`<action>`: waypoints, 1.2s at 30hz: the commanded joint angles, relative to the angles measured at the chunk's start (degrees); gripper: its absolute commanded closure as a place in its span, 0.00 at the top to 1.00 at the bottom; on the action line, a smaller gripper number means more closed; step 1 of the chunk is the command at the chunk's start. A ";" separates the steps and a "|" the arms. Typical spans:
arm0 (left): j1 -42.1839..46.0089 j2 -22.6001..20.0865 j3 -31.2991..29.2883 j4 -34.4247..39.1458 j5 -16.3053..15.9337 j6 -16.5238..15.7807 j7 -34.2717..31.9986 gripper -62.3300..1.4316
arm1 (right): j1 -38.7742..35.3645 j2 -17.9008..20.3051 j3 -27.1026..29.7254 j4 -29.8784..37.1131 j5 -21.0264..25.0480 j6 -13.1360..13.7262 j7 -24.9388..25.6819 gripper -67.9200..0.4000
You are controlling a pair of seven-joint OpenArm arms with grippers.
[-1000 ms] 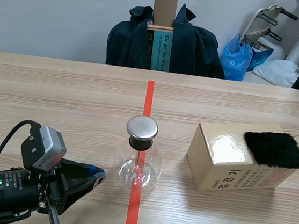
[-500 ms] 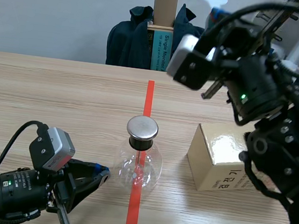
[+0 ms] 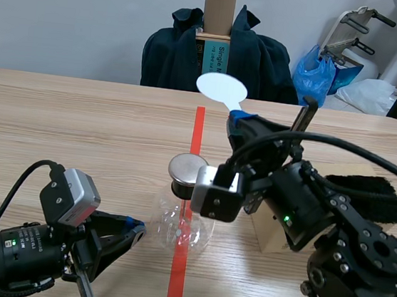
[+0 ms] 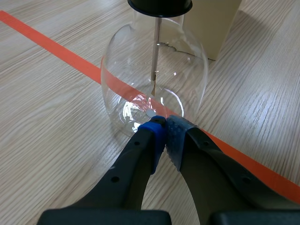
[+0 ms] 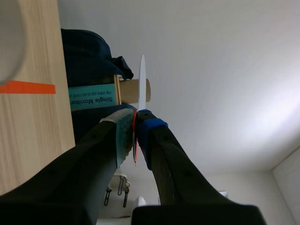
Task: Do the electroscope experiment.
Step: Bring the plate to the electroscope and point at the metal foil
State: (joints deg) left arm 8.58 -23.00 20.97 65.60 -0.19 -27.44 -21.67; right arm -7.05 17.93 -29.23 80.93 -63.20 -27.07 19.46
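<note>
white paddle (image 3: 221, 88) in right hand (image 5: 135, 125), long axis roughly level, disc pointing away toward the back

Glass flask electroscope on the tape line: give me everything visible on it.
The electroscope is a clear, round-bellied glass flask standing upright on the wooden table, astride the orange-red tape line. A black stopper plugs its neck, topped by a flat round metal disc. A thin metal rod hangs inside from the stopper. The left gripper, shut, sits at the flask's lower wall; contact can't be confirmed.
</note>
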 commanded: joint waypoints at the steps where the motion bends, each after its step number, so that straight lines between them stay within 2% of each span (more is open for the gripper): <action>1: -0.17 0.26 -0.31 0.83 -0.59 -0.09 -0.79 0.07 | -0.76 0.81 0.55 1.18 -0.87 -1.79 0.22 0.02; 4: -0.17 0.26 -0.31 0.83 -0.59 -0.09 -0.79 0.07 | -2.91 1.22 0.55 1.20 -1.79 -4.90 1.07 0.02; 9: -0.17 0.26 -0.31 0.83 -0.57 -0.09 -0.76 0.07 | -5.92 2.12 0.70 1.20 -2.43 -7.72 1.05 0.02; 25: -0.17 0.26 -0.31 0.83 -0.59 -0.09 0.70 0.07 | -9.46 2.73 1.95 1.20 -3.72 -8.13 -0.52 0.02; 31: -0.17 0.26 -0.31 0.83 -0.59 -0.09 0.70 0.07 | -9.46 2.73 1.97 1.20 -4.37 -8.17 2.73 0.02; 36: -0.17 0.26 -0.31 0.83 -0.59 -0.09 0.70 0.07 | -9.46 2.73 1.95 1.20 -4.55 -9.81 6.16 0.02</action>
State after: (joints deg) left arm 8.58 -23.03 20.97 65.60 -0.19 -27.44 -20.05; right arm -17.04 20.34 -27.62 80.95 -67.81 -36.10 25.47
